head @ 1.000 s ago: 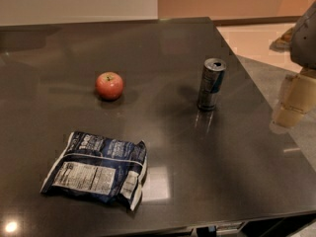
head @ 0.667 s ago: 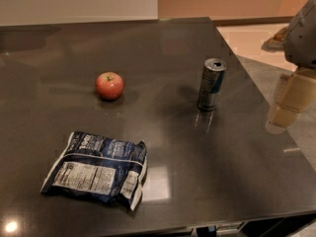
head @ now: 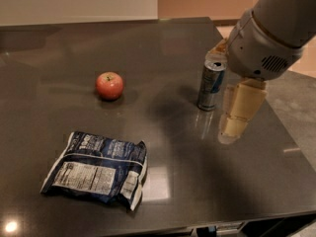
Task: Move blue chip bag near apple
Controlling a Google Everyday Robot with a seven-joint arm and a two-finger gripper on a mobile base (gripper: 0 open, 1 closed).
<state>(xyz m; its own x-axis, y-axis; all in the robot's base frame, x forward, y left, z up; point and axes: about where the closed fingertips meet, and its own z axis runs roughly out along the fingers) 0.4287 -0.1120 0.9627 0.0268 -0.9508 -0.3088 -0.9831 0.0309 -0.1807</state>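
The blue chip bag (head: pixel 96 171) lies flat and crumpled at the front left of the dark table (head: pixel 163 48), its white nutrition panel facing up. The apple (head: pixel 109 85) sits upright behind it, about a bag's length farther back and apart from it. My gripper (head: pixel 238 125) hangs from the large white-grey arm (head: pixel 269 31) at the right, above the table just right of the drink can. It is far to the right of the bag and holds nothing that I can see.
A slim silver-blue drink can (head: pixel 211 83) stands upright at the right of centre, close beside my gripper. The table's right edge (head: pixel 276 117) and front edge (head: pixel 197 223) are near. A pale floor shows beyond on the right.
My arm has swung in from the right edge toward the left and now stands over the table next to the can. The bag, apple and can have not moved.
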